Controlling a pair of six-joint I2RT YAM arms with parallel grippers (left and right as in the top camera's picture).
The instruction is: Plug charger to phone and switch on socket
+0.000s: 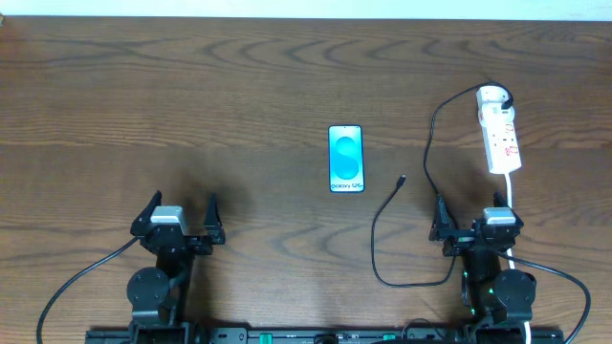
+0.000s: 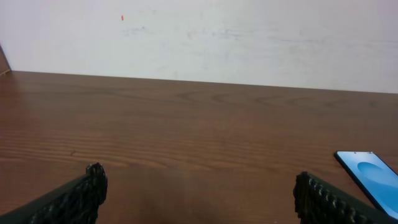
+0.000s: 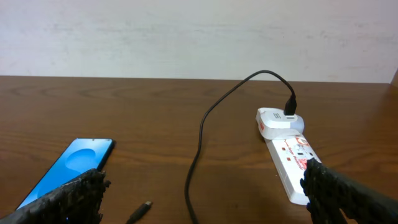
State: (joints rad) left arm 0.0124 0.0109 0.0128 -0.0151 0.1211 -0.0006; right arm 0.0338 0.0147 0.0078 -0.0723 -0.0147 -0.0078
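Observation:
The phone (image 1: 346,159) lies flat at the table's middle, cyan screen up; it shows in the left wrist view (image 2: 370,177) and the right wrist view (image 3: 69,167). The white socket strip (image 1: 499,137) lies at the far right, also in the right wrist view (image 3: 290,162). The charger's white adapter (image 1: 491,96) sits plugged in at its far end. The black charger cable (image 1: 426,153) loops across the table; its plug tip (image 1: 402,179) lies free, right of the phone, and shows in the right wrist view (image 3: 144,206). My left gripper (image 1: 178,218) and right gripper (image 1: 475,222) are open, empty, near the front edge.
The socket's white cord (image 1: 513,191) runs down beside my right arm. The black cable curls in a loop (image 1: 402,277) just left of the right arm. A pale wall stands beyond the table's far edge (image 2: 199,79).

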